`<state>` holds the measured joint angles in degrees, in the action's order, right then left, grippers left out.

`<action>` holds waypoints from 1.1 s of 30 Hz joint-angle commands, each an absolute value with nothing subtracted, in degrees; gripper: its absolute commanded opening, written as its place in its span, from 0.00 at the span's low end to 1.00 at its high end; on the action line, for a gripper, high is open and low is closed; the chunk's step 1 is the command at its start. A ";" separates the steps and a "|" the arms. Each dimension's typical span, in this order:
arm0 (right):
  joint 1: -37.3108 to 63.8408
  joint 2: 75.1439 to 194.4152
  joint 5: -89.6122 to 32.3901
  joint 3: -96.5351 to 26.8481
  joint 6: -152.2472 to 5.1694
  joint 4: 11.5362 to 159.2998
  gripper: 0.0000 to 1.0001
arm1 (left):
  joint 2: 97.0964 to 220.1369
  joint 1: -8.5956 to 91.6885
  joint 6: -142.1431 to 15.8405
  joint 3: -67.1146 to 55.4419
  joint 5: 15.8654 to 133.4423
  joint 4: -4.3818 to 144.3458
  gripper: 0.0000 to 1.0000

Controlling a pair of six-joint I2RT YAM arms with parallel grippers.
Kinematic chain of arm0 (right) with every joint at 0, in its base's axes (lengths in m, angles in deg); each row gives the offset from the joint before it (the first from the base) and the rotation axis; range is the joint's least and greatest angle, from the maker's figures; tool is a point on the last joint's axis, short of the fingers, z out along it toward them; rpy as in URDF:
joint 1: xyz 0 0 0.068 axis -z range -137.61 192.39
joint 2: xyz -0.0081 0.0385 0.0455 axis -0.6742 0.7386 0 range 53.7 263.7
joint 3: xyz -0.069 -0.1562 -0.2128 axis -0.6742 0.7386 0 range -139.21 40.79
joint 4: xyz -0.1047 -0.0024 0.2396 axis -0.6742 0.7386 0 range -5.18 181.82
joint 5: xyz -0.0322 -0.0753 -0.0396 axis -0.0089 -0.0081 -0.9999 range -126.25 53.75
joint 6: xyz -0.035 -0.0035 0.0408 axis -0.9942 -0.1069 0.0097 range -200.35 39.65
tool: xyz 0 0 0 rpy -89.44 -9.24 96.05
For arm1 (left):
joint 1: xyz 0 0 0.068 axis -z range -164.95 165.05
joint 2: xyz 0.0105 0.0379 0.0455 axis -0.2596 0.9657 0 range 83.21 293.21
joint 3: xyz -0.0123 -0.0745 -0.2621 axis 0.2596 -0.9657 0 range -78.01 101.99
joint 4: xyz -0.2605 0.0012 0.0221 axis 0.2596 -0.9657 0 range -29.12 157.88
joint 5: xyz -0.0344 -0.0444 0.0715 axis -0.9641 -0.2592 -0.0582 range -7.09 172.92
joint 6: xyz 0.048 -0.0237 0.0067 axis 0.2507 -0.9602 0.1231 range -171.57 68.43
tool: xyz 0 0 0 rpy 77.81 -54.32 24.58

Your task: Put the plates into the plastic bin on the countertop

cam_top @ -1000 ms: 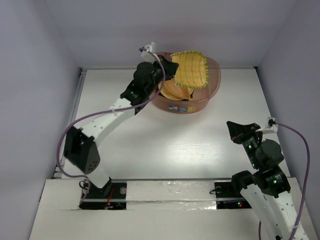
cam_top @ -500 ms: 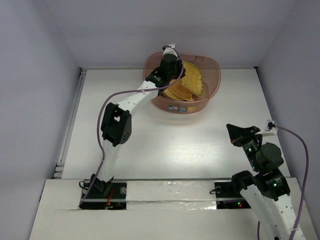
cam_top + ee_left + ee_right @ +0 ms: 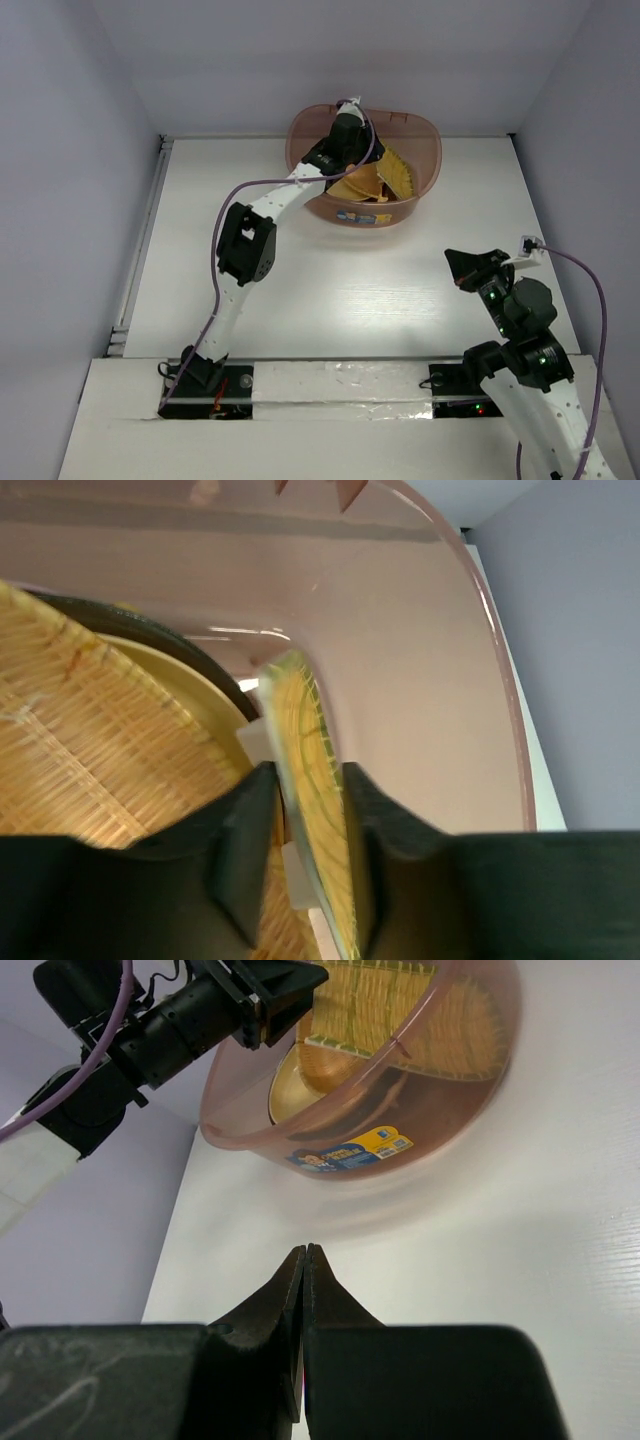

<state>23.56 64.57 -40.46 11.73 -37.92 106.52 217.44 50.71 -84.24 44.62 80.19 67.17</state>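
The reddish-brown plastic bin [image 3: 420, 160] stands at the back of the white countertop [image 3: 330, 270]. My left gripper [image 3: 352, 150] reaches down inside it, opening around the edge of the yellow woven rectangle plate [image 3: 392, 174], which stands on edge between the fingers [image 3: 245, 830] in the left wrist view [image 3: 310, 810]. Other plates lie beside it: an orange woven one [image 3: 70, 750] and a round yellow-orange one [image 3: 190, 695]. The right wrist view shows the bin [image 3: 470, 1090], the yellow plate [image 3: 365, 1005] and the left gripper [image 3: 275, 1000]. My right gripper [image 3: 458, 268] is shut and empty, raised over the countertop at the right.
Pale walls border the countertop on three sides. A rail [image 3: 140, 240] runs along the left edge. The bin carries a small sticker [image 3: 362, 216] on its front. The left arm [image 3: 245, 240] stretches across the left middle of the countertop.
The left gripper has carried the yellow woven plate from above the bin's rim down into the bin, tilting it on edge. The right arm has shifted slightly left.
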 commanded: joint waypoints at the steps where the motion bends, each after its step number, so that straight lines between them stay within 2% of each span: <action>1: 23.58 65.65 -39.59 12.05 -37.90 102.32 0.01 | 214.43 50.99 -84.01 44.35 79.48 71.13 0.32; 2: 23.58 65.74 -39.59 11.96 -37.90 102.23 0.02 | 214.17 50.99 -83.66 44.08 79.57 71.04 0.36; 3: 23.58 65.83 -39.68 12.05 -37.99 102.22 0.03 | 213.47 50.99 -83.13 43.99 79.66 70.78 0.45; 5: 23.58 65.91 -39.77 12.22 -37.90 101.96 0.09 | 211.89 50.99 -82.34 42.85 80.19 70.95 0.53; 6: 23.58 65.92 -39.68 12.31 -37.90 101.87 0.12 | 209.27 50.99 -82.07 42.15 80.45 71.56 0.60; 8: 23.58 66.18 -39.77 12.23 -37.90 101.61 0.21 | 205.75 50.99 -80.84 38.21 80.80 74.46 0.66; 10: 23.58 66.35 -40.38 11.79 -38.25 101.70 0.29 | 199.34 50.99 -79.09 33.39 81.33 78.49 0.76; 11: 23.58 66.53 -40.56 11.61 -38.51 101.78 0.32 | 196.88 50.99 -78.47 31.79 81.51 79.56 0.78; 12: 23.58 66.53 -40.99 11.00 -38.69 101.79 0.36 | 192.42 50.99 -77.94 30.46 81.68 80.61 0.85; 13: 23.58 66.53 -41.35 10.65 -39.13 101.79 0.41 | 190.28 50.99 -77.33 28.28 82.21 81.75 0.86; 14: 23.58 66.70 -41.70 10.30 -39.31 101.87 0.43 | 188.09 50.99 -75.93 27.21 82.39 82.03 0.93; 15: 23.58 66.71 -42.31 9.34 -39.57 101.87 0.46 | 183.80 50.99 -75.31 26.16 82.39 82.29 0.96; 16: 23.58 66.79 -42.75 8.72 -40.70 101.61 0.53 | 181.67 50.99 -74.69 23.36 82.56 82.99 0.99; 18: 23.58 67.23 -45.02 6.61 -42.20 101.78 0.62 | 174.66 50.99 -73.63 19.83 84.23 83.08 0.99; 19: 23.58 67.41 -45.82 4.25 -43.43 101.96 0.71 | 172.18 50.99 -73.81 15.03 85.19 83.26 0.99; 23: 23.58 67.59 -47.33 0.55 -44.23 99.86 0.88 | 157.86 50.99 -75.91 -0.89 87.13 84.84 0.99; 25: 23.58 66.89 -45.92 0.27 -43.79 97.49 0.92 | 148.46 50.99 -77.58 -10.79 90.19 83.53 0.99; 28: 23.58 65.05 -45.22 0.36 -43.53 96.08 0.92 | 135.01 50.99 -79.16 -22.75 94.50 80.20 0.99; 33: 23.58 62.58 -45.92 -0.08 -44.58 98.79 0.91 | 116.65 50.99 -80.57 -31.33 98.64 68.07 0.99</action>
